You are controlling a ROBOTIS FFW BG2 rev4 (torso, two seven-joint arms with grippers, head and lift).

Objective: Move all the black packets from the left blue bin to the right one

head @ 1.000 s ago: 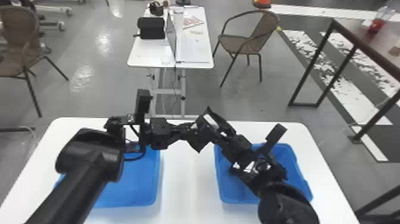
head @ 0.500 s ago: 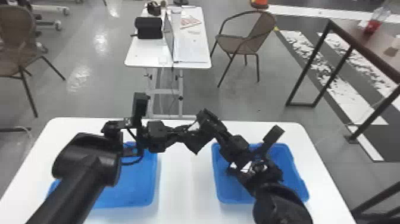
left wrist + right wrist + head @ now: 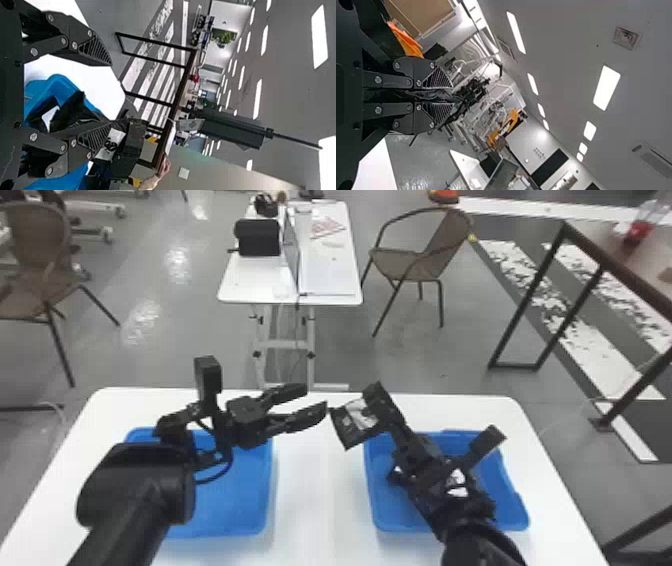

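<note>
"Where do we find the black packet (image 3: 344, 432)?"

"In the right gripper (image 3: 372, 408), near the middle of the head view, above the blue gap between arm and bin edge. It hangs tilted, flat and dark, with a pale printed label."

"Are we sure it's held?"

"We are: the right wrist view shows us ridged fingertips (image 3: 438, 113) clenched on thin, wrinkled, glossy film."

"And the left gripper (image 3: 313, 400)?"

"Released, its fingers wide apart. In the head view one tip sits just beside the packet; we can't tell if they touch. From the left wrist view we get the label's dark mark, plus a crumpled black shape (image 3: 73, 111) with a white patch against the blue. We can't say whether it's another packet."

"Below them?"

"Two smooth plastic trays, rounded at the corners: the left blue bin (image 3: 235, 500) at lower left, the right blue bin (image 3: 515, 510) at lower right, both on a matte white table (image 3: 320, 500)."

"Farther out?"

"At upper centre, a second white table (image 3: 330, 280); right of it, a brown woven chair (image 3: 410, 265). The left wrist view adds a leafy plant (image 3: 224, 37), the right wrist view some orange cloth (image 3: 405, 39)."
</note>
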